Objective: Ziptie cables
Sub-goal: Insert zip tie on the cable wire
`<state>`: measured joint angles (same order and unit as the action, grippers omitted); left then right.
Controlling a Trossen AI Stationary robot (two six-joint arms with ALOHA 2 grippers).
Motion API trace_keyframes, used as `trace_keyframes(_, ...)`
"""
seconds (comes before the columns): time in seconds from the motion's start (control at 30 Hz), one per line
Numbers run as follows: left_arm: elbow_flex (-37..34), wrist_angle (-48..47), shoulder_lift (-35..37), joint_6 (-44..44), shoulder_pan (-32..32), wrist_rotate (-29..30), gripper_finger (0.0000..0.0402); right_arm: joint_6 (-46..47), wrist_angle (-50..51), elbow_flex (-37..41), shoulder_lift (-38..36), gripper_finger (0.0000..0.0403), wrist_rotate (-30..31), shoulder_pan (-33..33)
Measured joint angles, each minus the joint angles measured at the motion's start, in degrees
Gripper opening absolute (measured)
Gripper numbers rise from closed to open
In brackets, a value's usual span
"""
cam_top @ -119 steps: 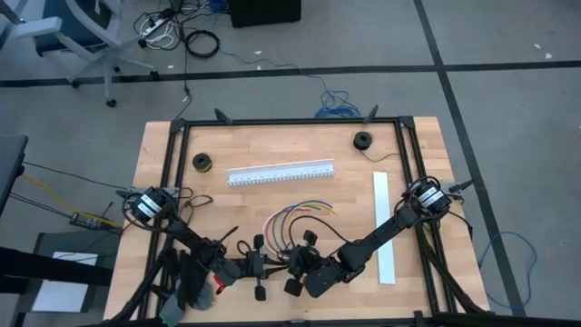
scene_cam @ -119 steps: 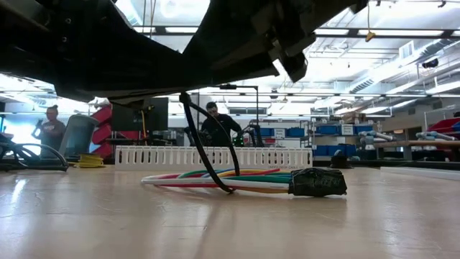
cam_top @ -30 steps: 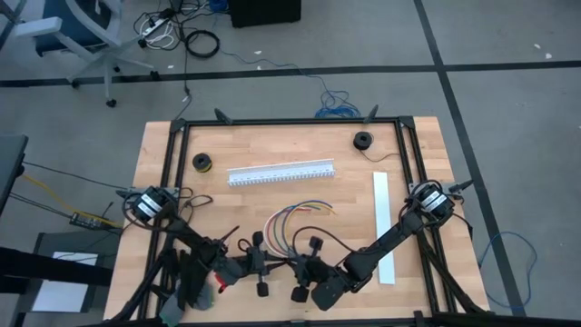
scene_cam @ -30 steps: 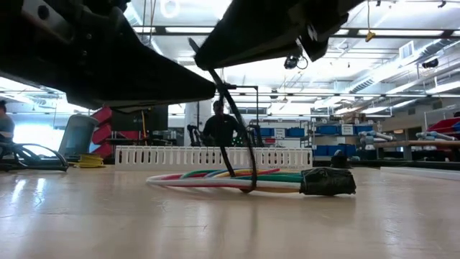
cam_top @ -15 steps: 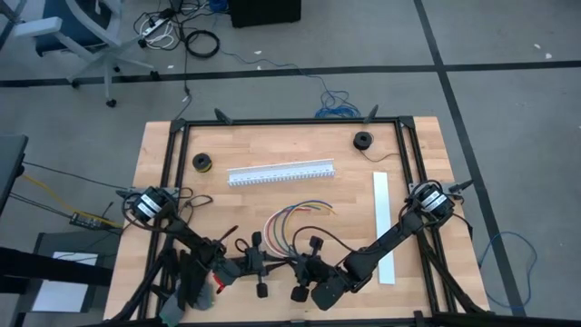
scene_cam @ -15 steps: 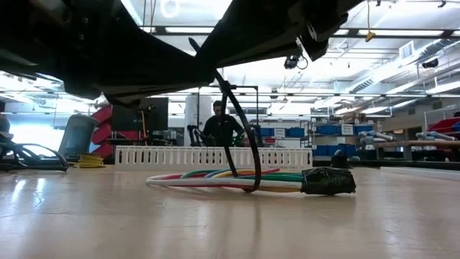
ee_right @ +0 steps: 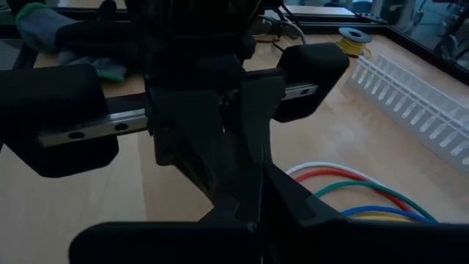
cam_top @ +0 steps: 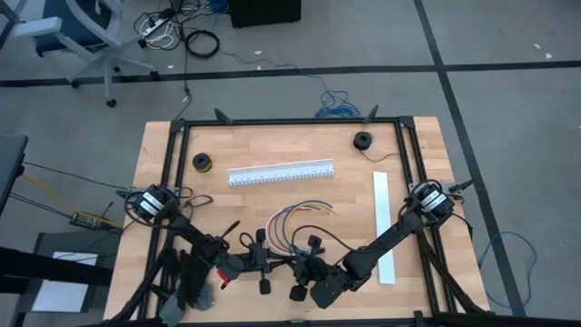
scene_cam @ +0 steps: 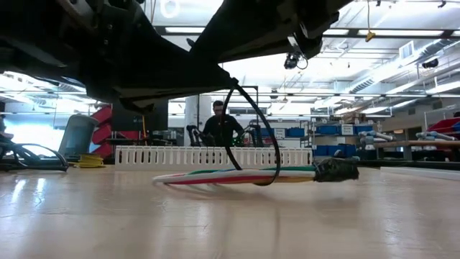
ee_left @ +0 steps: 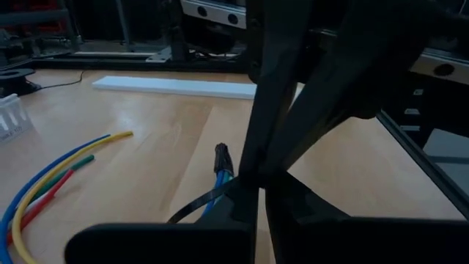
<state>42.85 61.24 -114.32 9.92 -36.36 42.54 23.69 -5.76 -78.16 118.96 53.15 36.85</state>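
Observation:
The cables (cam_top: 295, 220) are a bundle of red, green, blue, yellow and white wires lying in a curve near the table's front middle. In the low view the bundle (scene_cam: 230, 176) ends in a dark plug (scene_cam: 336, 170). A black zip tie (scene_cam: 272, 151) loops around it. My left gripper (cam_top: 277, 262) and my right gripper (cam_top: 292, 266) meet tip to tip above the bundle's near side, both shut. The loop's top runs up to where they meet. My left gripper is shut on the zip tie's black strap (ee_left: 199, 208), pinched between its two fingers, coming level from the table's left. The loop hangs below around the bundle. My right gripper faces it, shut at the same spot from the table's right; the fingers hide which part of the tie it has.
A white slotted channel (cam_top: 280, 173) lies behind the cables, and a flat white strip (cam_top: 385, 227) lies toward the right edge. Two small spools (cam_top: 201, 162) (cam_top: 363, 140) sit near the far corners. A person (scene_cam: 219, 124) stands in the room beyond the table.
The zip tie loop has slid along the bundle toward the plug end and hangs rounder. The bundle's plug end has risen off the table while its other end stays down. My left gripper remains shut; my right gripper has closed from slightly open.

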Motion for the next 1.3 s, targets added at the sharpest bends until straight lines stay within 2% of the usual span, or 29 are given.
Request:
trace_keyframes(0.4, 0.0, -2.0, -0.4, 0.9, 0.4, 0.4, 0.0, -5.7, -5.0, -0.3, 0.0, 0.0, -0.5, 0.0)
trace_keyframes(0.47, 0.0, -2.1, -0.4, 0.8, 0.4, 0.5, 0.0, -5.9, -4.7, -0.4, -0.1, 0.0, 2.4, 0.3)
trace_keyframes(0.6, 0.0, -3.0, -0.4, 0.8, 0.4, 0.6, 0.0, -6.0, -0.2, -0.4, -2.5, 0.0, 13.3, 2.8)
trace_keyframes(0.7, 0.0, -2.9, -0.4, 0.8, 0.4, 0.6, 0.0, -4.2, 5.3, -0.5, -5.3, 0.0, 17.4, 5.0)
trace_keyframes(0.93, 0.0, -2.6, -0.4, 0.8, 0.4, -0.1, 0.0, 14.8, 22.2, -0.5, -8.2, 0.0, 19.8, 8.6)
trace_keyframes(1.13, 0.0, -0.5, -0.4, 0.8, 0.3, -2.5, 0.0, 41.4, 42.6, -0.1, -7.5, 0.0, 17.5, 10.2)
trace_keyframes(1.3, 0.0, -0.3, -0.5, 2.1, 0.3, -4.3, 0.0, 55.9, 47.1, 4.4, -7.6, 0.0, 18.0, 13.0)
